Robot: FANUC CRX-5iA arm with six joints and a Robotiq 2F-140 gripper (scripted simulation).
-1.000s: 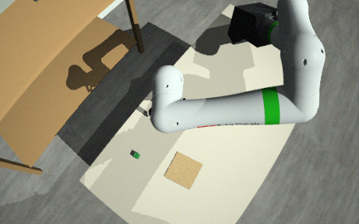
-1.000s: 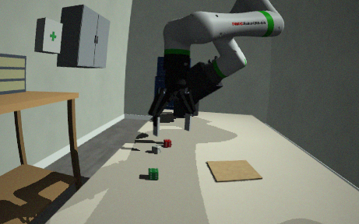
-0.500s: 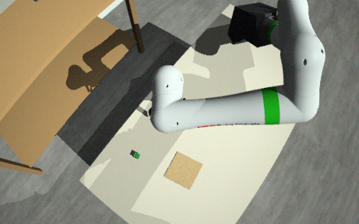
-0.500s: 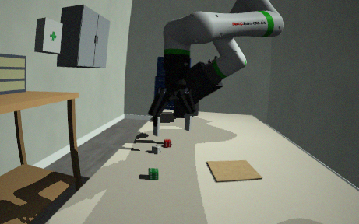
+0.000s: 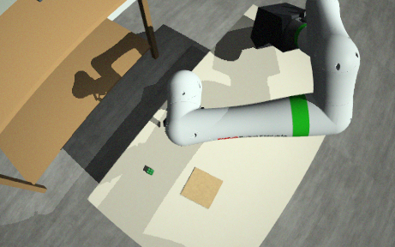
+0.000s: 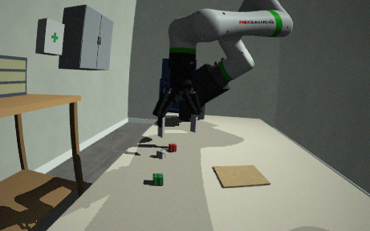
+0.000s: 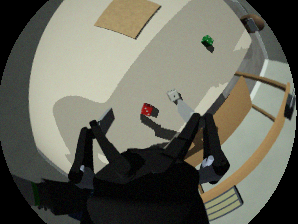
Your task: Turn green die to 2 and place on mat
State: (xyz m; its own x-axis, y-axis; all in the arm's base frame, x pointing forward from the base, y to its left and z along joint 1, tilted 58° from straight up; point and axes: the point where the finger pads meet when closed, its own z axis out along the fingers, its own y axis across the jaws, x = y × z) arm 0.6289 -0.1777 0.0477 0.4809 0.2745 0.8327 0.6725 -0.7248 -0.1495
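Observation:
The green die (image 6: 158,179) sits flat on the pale tabletop, left of the tan mat (image 6: 241,176) and apart from it. It also shows in the overhead view (image 5: 148,170) and in the wrist view (image 7: 209,42). A red die (image 6: 172,147) and a grey die (image 6: 161,154) lie farther back. My gripper (image 6: 176,127) is open and empty, hanging well above the tabletop behind the red die. In the wrist view the red die (image 7: 149,110) and grey die (image 7: 173,96) lie between and beyond the spread fingers. The mat (image 5: 201,187) has nothing on it.
A wooden table (image 6: 19,105) with thin legs stands at the left, over a brown floor panel. The arm's dark base (image 5: 278,26) is at the back of the tabletop. A wall cabinet (image 6: 85,38) hangs on the left wall.

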